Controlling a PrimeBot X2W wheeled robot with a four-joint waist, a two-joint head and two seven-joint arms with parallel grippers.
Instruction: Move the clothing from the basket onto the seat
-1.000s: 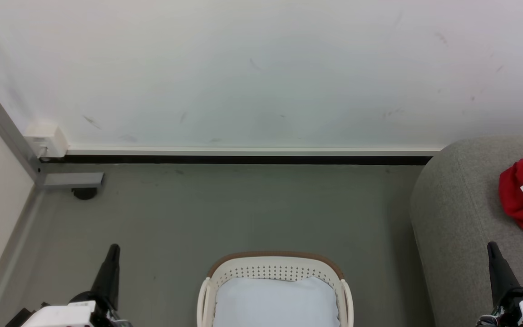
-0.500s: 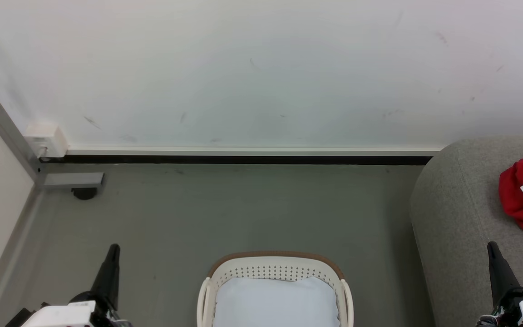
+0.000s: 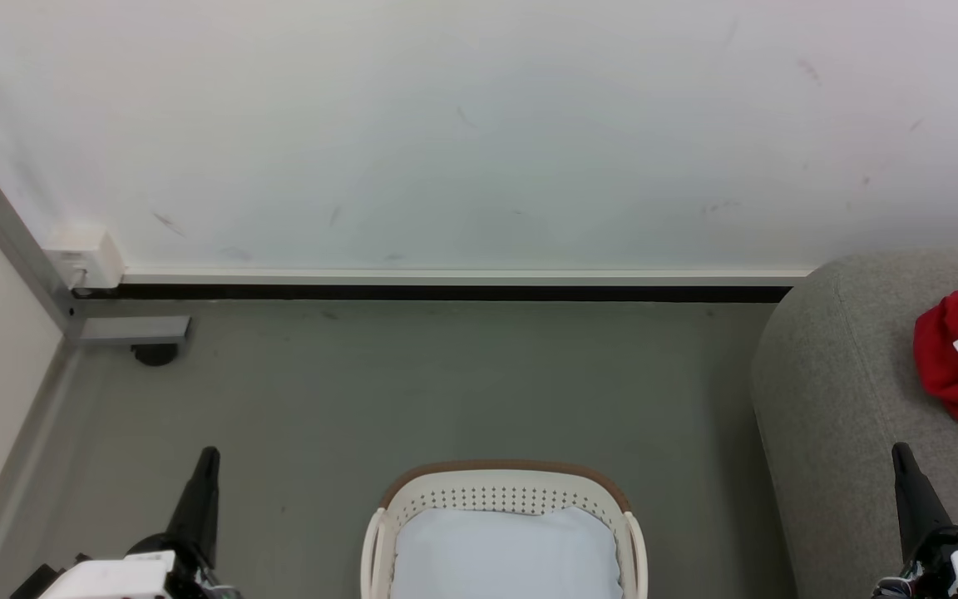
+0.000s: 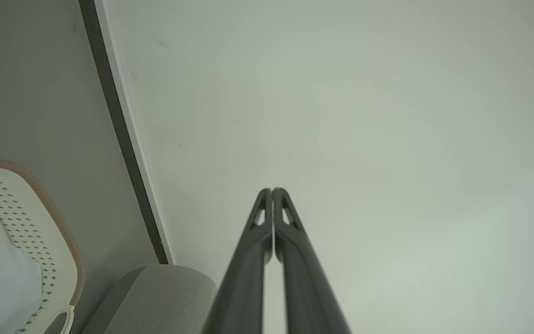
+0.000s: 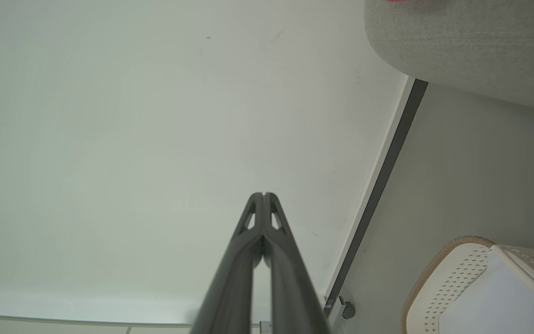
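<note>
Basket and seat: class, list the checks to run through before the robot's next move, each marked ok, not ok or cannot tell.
1. Clothing lying on the seat: ok.
2. Basket free of garments: pale lining visible, near end cut off: cannot tell.
3. Left gripper shut, holding nothing: ok.
4. Right gripper shut, holding nothing: ok.
5. Both grippers apart from the basket: ok.

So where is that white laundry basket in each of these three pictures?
Head view: the basket is at the bottom centre, to the left of the grey seat.
Left wrist view: the basket is in the lower left corner, cut off by the edge.
Right wrist view: the basket is in the lower right corner.
Shared landmark: the dark skirting strip beyond the basket.
</note>
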